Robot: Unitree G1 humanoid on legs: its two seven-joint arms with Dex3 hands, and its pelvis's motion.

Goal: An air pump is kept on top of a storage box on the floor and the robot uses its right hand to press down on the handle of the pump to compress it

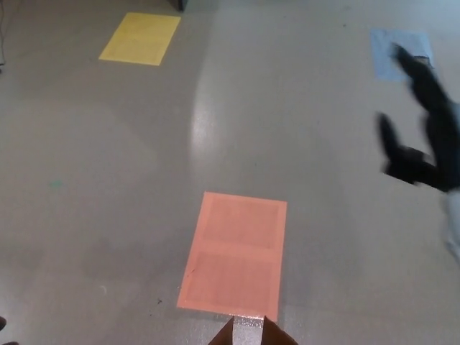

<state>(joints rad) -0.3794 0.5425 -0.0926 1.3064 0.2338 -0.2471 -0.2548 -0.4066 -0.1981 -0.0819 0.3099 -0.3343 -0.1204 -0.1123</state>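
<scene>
Your right robot hand [424, 136] blurred at the right edge, fingers spread, above grey floor [287, 129], orange rectangle [233, 253] below, yellow rectangle [140, 38] top left

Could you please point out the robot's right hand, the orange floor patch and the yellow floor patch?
right hand [424, 136], head view, on the black palm.
orange floor patch [233, 253], head view, at its middle.
yellow floor patch [140, 38], head view, at its middle.
</scene>
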